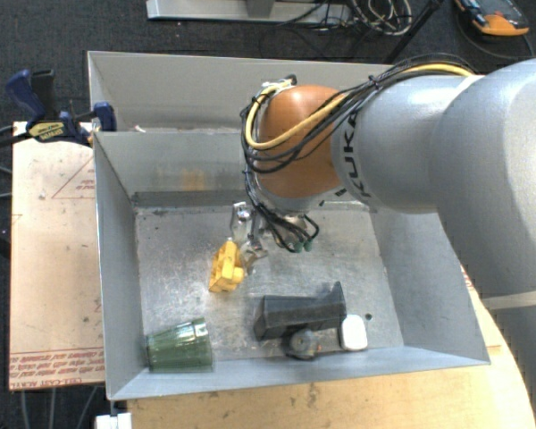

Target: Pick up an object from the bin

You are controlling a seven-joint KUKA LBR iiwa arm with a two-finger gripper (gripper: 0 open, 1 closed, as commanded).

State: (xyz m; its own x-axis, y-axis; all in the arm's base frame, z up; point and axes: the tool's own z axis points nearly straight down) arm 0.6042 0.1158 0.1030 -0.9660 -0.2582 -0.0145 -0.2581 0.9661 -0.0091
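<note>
gripper (pixel 247 237): middle of the frame, can't tell if open or closed | yellow toy (pixel 226 267): just below-left of gripper, alone on the bin (pixel 116 239) floor | feel: looks small, light, hard, maybe slippery | hold: pinch across its narrow middle | nearby: green cup (pixel 179 345) lower left, dark block (pixel 299 315) lower middle

In the bin (pixel 161 239), a toy (pixel 226 268) lies about the middle of the floor, with the gripper (pixel 247 238) just behind it and a little to its right. A cup (pixel 179 345) lies on its side in the front left corner (front being the edge lowest in the view). A block (pixel 299 313) lies along the front edge, right of the middle and well apart from the cup. A round piece (pixel 301 344) sits just before the block, and a small lump (pixel 352 333) lies at its right end.
</note>
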